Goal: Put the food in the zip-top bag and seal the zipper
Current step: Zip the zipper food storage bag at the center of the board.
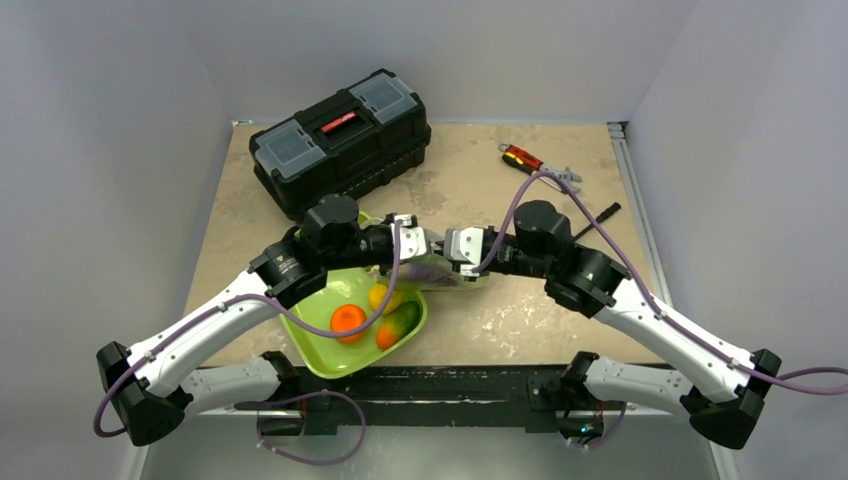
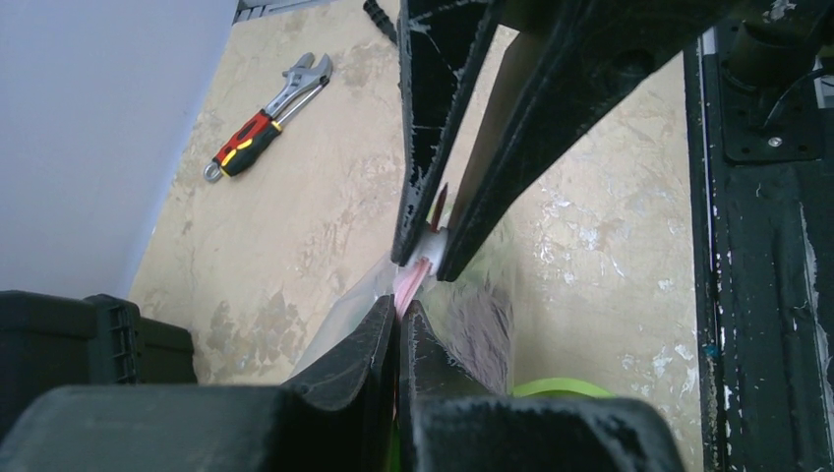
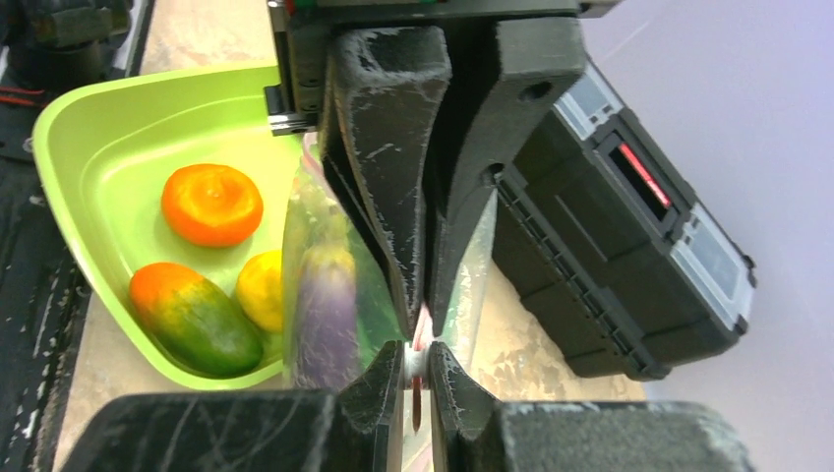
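Note:
The clear zip-top bag (image 1: 447, 272) hangs between my two grippers over the far right corner of the tray. A purple eggplant (image 3: 325, 315) and something green show inside it. My left gripper (image 2: 399, 307) is shut on the pink zipper (image 2: 408, 283) strip at the bag's mouth. My right gripper (image 3: 416, 352) is shut on a small white slider (image 3: 414, 362) on the same strip, tip to tip with the left fingers (image 3: 384, 177). In the top view the left gripper (image 1: 425, 243) and right gripper (image 1: 452, 247) almost touch. An orange (image 3: 211, 204), a yellow fruit (image 3: 261, 290) and a mango (image 3: 192, 315) lie in the tray.
The lime-green tray (image 1: 320, 355) sits at the near edge between the arms. A black toolbox (image 1: 340, 140) stands at the back left. A red-handled wrench (image 1: 535, 165) lies at the back right, with a black stick (image 1: 600, 215) near it.

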Motion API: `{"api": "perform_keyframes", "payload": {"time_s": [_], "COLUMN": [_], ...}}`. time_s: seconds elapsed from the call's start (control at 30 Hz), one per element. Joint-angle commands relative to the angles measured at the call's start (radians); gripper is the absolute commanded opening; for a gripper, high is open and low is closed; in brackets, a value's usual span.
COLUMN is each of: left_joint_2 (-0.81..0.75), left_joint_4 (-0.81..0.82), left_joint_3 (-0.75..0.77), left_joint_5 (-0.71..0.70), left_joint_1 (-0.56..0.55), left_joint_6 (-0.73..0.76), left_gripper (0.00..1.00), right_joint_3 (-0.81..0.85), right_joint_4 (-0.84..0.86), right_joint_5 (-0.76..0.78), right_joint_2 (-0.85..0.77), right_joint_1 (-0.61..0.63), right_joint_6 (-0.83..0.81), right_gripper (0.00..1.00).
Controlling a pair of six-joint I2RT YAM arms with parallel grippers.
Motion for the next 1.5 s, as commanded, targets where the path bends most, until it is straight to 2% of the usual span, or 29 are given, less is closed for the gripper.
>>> {"api": "perform_keyframes", "payload": {"time_s": [0.0,0.47,0.67,0.8,1.0,1.1,1.23,1.3,1.37,1.47], "left_joint_2": [-0.021,-0.021,-0.025,-0.032,-0.035,-0.036,-0.035,-0.032,-0.029,-0.019], "left_joint_4": [0.113,0.107,0.1,0.097,0.099,0.102,0.106,0.107,0.11,0.11], "left_joint_3": [0.016,0.021,0.021,0.021,0.019,0.018,0.016,0.016,0.018,0.022], "left_joint_5": [0.094,0.13,0.128,0.138,0.142,0.135,0.114,0.107,0.107,0.109], "left_joint_1": [-0.021,-0.021,-0.021,-0.021,-0.021,-0.021,-0.021,-0.021,-0.021,-0.021], "left_joint_6": [0.001,-0.004,0.004,0.007,0.003,0.002,0.005,0.005,0.0,-0.011], "left_gripper": [0.0,0.0,0.0,0.0,0.0,0.0,0.0,0.0,0.0,0.0], "right_joint_3": [-0.028,0.005,0.054,0.105,0.13,0.113,0.079,0.046,-0.003,-0.036], "right_joint_4": [0.099,0.095,0.03,-0.076,-0.083,-0.054,-0.029,-0.062,-0.066,-0.093], "right_joint_5": [0.079,-0.029,-0.104,-0.2,-0.314,-0.269,-0.084,-0.066,-0.021,0.0], "right_joint_2": [-0.033,0.035,0.074,0.112,0.184,0.176,0.065,-0.019,-0.099,-0.187], "right_joint_1": [0.004,0.005,0.005,0.004,0.005,0.005,0.004,0.005,0.005,0.005], "right_joint_6": [0.026,-0.014,-0.076,-0.152,-0.163,-0.101,0.062,0.123,0.254,0.408], "right_gripper": [0.08,0.1,0.1,0.1,0.2,0.2,0.37,0.5,0.61,0.67]}}
